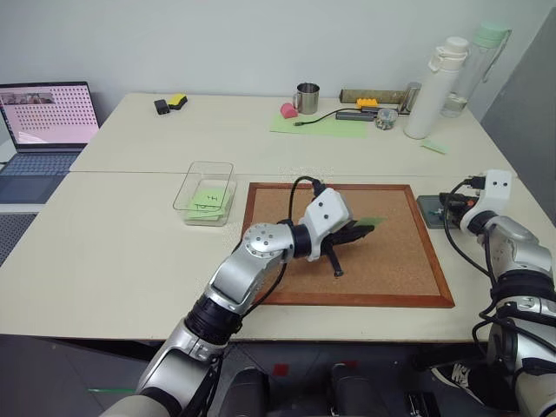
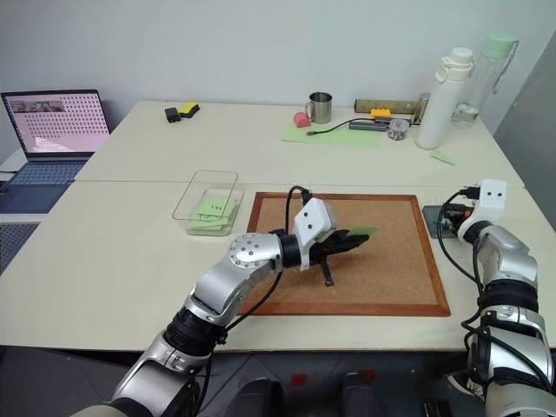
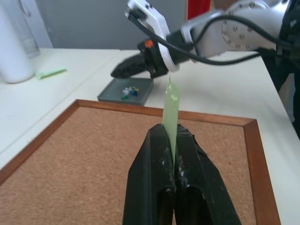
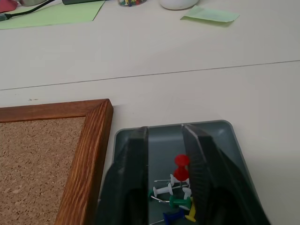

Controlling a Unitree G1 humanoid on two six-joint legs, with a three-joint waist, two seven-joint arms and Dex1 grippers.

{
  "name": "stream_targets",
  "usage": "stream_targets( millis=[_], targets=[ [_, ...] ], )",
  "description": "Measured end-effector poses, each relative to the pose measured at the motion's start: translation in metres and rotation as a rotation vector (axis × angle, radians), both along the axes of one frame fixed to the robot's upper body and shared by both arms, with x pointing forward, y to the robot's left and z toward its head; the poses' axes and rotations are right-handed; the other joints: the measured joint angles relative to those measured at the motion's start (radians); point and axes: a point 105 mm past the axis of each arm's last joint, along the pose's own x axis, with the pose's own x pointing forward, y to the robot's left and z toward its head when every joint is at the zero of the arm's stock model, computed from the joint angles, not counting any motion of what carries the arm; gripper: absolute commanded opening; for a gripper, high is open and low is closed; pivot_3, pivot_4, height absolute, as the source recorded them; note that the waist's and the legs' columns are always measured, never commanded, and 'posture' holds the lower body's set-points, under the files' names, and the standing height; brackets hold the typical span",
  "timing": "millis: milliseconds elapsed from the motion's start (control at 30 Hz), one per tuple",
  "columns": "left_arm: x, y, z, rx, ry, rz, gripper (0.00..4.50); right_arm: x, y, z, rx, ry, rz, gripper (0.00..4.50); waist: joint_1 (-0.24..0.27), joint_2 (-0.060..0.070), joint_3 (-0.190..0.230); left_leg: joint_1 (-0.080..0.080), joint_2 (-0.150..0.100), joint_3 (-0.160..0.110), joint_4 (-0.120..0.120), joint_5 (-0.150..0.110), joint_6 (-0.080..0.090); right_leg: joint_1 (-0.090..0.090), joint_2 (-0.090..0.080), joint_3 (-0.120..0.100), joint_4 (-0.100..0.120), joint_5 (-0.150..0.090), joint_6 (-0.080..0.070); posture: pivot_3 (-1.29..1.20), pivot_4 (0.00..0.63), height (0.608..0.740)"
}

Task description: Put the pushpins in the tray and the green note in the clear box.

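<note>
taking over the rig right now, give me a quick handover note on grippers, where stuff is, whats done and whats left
Left gripper: shut on the green note, held over the cork board.
Right gripper: open over the tray, a red pushpin between its fingers, apparently just dropped.
Done: pushpins lie in the tray, right of the board.
Left: carry the note to the clear box, left of the board, which already holds scribbled green notes.

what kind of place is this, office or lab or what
Probably an office or lab workspace: pale tables pushed together, an open laptop, a corkboard, and water bottles with a steel mug along the far edge.
</note>
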Motion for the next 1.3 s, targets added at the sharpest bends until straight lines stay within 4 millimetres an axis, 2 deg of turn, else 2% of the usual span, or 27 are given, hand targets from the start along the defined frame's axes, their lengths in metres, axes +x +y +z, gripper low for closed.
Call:
stream_targets(
  millis=[600, 667, 700, 767, 833, 867, 900, 933, 1033, 1100, 1200, 1300],
  targets=[
    [0.004, 0.0, 0.003, -0.001, -0.005, 0.011, 0.0, 0.001, 0.005, 0.007, -0.013, -0.032, 0.026, 1.66, 0.0, 0.0, 0.0, 0.0, 0.0, 0.0, 0.0, 0.0, 0.0, 0.0, 0.0, 0.0, 0.0, 0.0, 0.0, 0.0, 0.15, 0.74],
    [0.01, 0.006, 0.005, -0.02, 0.015, 0.047, 0.0, -0.003, 0.012, 0.01, -0.068, -0.059, 0.081, 1.66, 0.001, 0.0, 0.0, 0.0, 0.0, -0.001, 0.0, 0.0, 0.0, 0.0, 0.0, -0.001, 0.0, 0.0, 0.0, 0.0, 0.15, 0.74],
    [0.017, 0.012, 0.008, -0.037, 0.026, 0.087, 0.0, -0.007, 0.022, 0.012, -0.106, -0.077, 0.147, 1.66, -0.001, 0.0, 0.0, 0.0, 0.001, -0.001, 0.0, 0.0, 0.0, 0.0, 0.0, -0.001, 0.0, 0.0, 0.0, 0.0, 0.15, 0.74],
    [0.03, 0.027, 0.017, -0.071, 0.034, 0.174, 0.0, -0.016, 0.047, 0.017, -0.138, -0.113, 0.277, 1.66, -0.004, 0.001, 0.0, 0.0, 0.001, -0.002, 0.0, 0.0, 0.0, 0.0, 0.001, -0.001, 0.001, 0.0, 0.0, 0.0, 0.15, 0.74],
    [0.053, 0.061, 0.03, -0.129, 0.031, 0.353, 0.0, -0.036, 0.096, 0.029, -0.112, -0.173, 0.487, 1.66, -0.01, 0.001, 0.001, 0.001, 0.003, -0.006, 0.0, 0.0, 0.0, 0.0, 0.002, -0.002, 0.003, 0.0, 0.0, 0.0, 0.15, 0.74],
    [0.066, 0.085, 0.038, -0.155, 0.022, 0.464, 0.0, -0.045, 0.123, 0.036, -0.092, -0.199, 0.593, 1.66, -0.013, 0.002, 0.001, 0.001, 0.003, -0.01, 0.0, 0.0, 0.0, 0.0, 0.003, -0.002, 0.003, 0.0, 0.0, 0.0, 0.15, 0.74],
    [0.072, 0.098, 0.041, -0.172, 0.018, 0.523, 0.0, -0.052, 0.134, 0.041, -0.077, -0.209, 0.638, 1.66, -0.012, 0.003, 0.001, 0.0, 0.002, -0.012, 0.0, 0.0, 0.0, 0.0, 0.003, -0.004, 0.003, 0.0, 0.0, 0.0, 0.15, 0.74],
    [0.079, 0.12, 0.044, -0.193, 0.011, 0.623, 0.0, -0.062, 0.154, 0.051, -0.044, -0.236, 0.712, 1.66, -0.012, 0.003, 0.001, 0.0, 0.002, -0.012, 0.0, 0.0, 0.0, 0.0, 0.003, -0.004, 0.004, 0.0, 0.0, 0.0, 0.15, 0.74],
    [0.101, 0.21, 0.042, -0.148, -0.043, 1.027, 0.0, -0.107, 0.218, 0.087, 0.04, -0.327, 0.981, 1.66, -0.013, 0.002, 0.001, 0.0, 0.002, -0.016, 0.0, 0.0, 0.0, 0.0, 0.003, -0.007, 0.003, 0.0, 0.0, 0.0, 0.15, 0.74],
    [0.102, 0.254, 0.043, -0.132, -0.074, 1.21, 0.0, -0.128, 0.24, 0.095, 0.055, -0.329, 1.084, 1.66, 0.0, 0.0, 0.002, -0.001, 0.002, -0.016, 0.0, 0.0, 0.0, 0.0, 0.001, -0.008, 0.003, 0.0, 0.0, 0.0, 0.15, 0.74],
    [0.103, 0.273, 0.039, -0.124, -0.076, 1.301, 0.0, -0.138, 0.253, 0.094, 0.048, -0.3, 1.131, 1.66, 0.029, -0.003, 0.003, -0.002, 0.002, -0.016, 0.002, 0.0, -0.001, 0.001, -0.004, -0.01, 0.002, 0.0, 0.0, 0.0, 0.15, 0.74],
    [0.106, 0.27, 0.028, -0.093, -0.058, 1.312, 0.0, -0.139, 0.258, 0.089, 0.046, -0.272, 1.136, 1.66, 0.043, -0.004, 0.003, -0.004, -0.001, -0.014, 0.003, 0.0, -0.001, 0.002, -0.009, -0.009, -0.002, 0.003, 0.005, 0.0, 0.15, 0.74]
  ],
)
